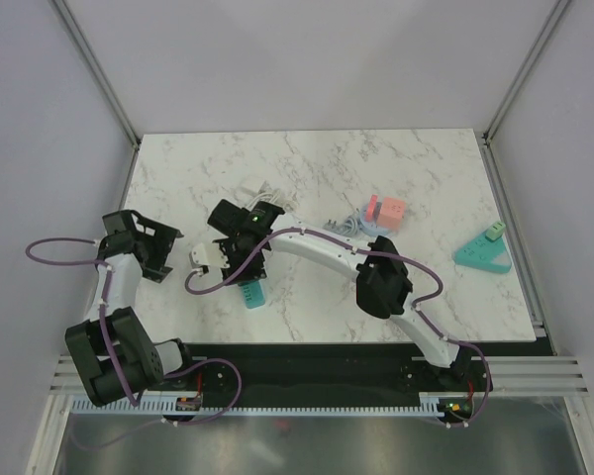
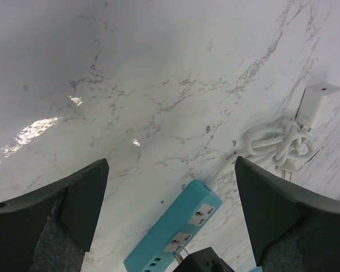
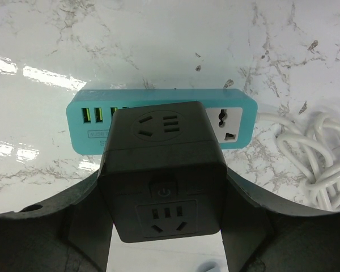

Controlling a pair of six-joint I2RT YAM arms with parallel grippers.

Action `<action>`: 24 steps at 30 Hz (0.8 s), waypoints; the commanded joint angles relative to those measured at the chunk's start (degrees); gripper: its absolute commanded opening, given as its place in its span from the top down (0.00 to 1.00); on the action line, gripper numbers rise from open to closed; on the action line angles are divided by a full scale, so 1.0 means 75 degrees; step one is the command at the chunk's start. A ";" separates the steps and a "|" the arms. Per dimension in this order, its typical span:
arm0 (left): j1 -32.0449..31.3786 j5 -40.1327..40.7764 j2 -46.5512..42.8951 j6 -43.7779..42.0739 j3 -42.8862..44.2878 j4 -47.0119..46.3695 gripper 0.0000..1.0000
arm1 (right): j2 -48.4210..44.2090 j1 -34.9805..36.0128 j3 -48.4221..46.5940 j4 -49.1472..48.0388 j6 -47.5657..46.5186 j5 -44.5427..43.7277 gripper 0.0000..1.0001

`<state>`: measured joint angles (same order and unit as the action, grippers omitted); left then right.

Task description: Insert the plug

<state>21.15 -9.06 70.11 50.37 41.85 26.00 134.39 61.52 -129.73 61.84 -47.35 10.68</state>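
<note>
Clamping a matte black plug block (image 3: 161, 170) from both sides with the right gripper (image 1: 244, 265), directly over the middle of a teal power strip (image 3: 79, 127). Stands on end there, long axis rising from the strip toward the wrist, socketed faces and a small power button turned up, prongs showing underneath; not fully seated in the strip. Lies crosswise beneath the block, smooth rounded plastic, with yellow-green ports at one end and a white universal socket at the other. Trails from the socket end into a loose coil of white cable (image 3: 320, 153), just short of a boxy white charger (image 2: 314, 105). Holding the left gripper (image 2: 170, 170) well off to the strip's side above glossy veined marble (image 2: 130, 68), fingers spread wide, nothing between them.
</note>
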 commanded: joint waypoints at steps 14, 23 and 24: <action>0.0274 -0.0152 0.0016 0.0620 -0.0001 -0.0209 0.00 | 0.0339 -0.0386 -0.0409 0.0004 0.0443 0.0228 1.00; 0.0427 -0.0502 0.0402 0.0655 0.0174 -0.0209 0.00 | 0.0246 -0.0374 -0.0362 0.0168 0.0490 0.0463 1.00; 0.0427 -0.0561 0.0449 0.0725 0.0198 -0.0209 0.00 | 0.0246 -0.0362 -0.0351 0.0180 0.0478 0.0475 1.00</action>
<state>24.01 -10.61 72.18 53.47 41.47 25.78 136.62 58.39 -130.87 62.00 -44.07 12.14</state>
